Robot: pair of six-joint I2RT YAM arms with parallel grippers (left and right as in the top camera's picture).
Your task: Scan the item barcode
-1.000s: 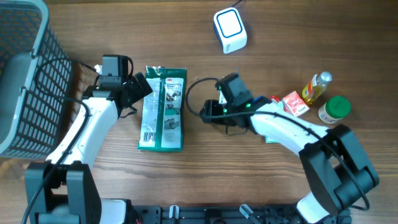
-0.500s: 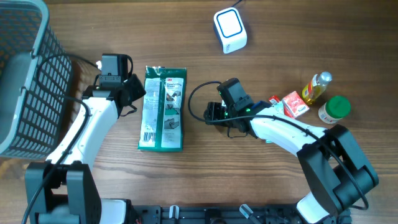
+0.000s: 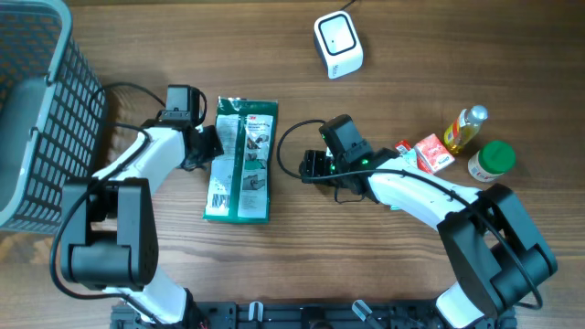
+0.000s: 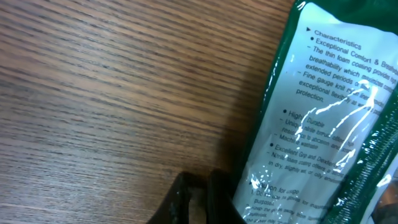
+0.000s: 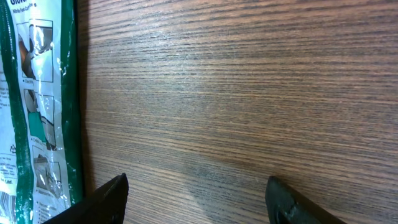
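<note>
1. The green packet point(image 3: 239, 160) is lying flat on the table point(image 3: 393, 265), left of the frame's centre, with its long sides running up and down the picture.
2. The left pincer point(image 3: 205, 146) is sitting clenched just beside the upper part of the packet's left edge. In the left wrist view its fingers point(image 4: 186, 199) are pressing together at the bottom of the frame, right next to the shiny edge of the packet. Whether they are pinching that edge cannot be told.
3. The right pincer point(image 3: 309, 166) is standing released to the right of the packet, apart from its right edge. In the right wrist view its two fingers point(image 5: 112, 196) are spreading wide over bare wood, and the packet's edge is showing at the far left.
4. A strip of open wood is lying between the packet and the right pincer, and more is stretching below the packet.
5. The white scanner point(image 3: 338, 41) is sitting at top centre, well apart from the packet.
6. The basket point(image 3: 37, 110) is filling the upper left, close beside the left arm.
7. A bottle point(image 3: 464, 128), a red box point(image 3: 434, 151) and a jar point(image 3: 491, 160) are clustering at the right.
</note>
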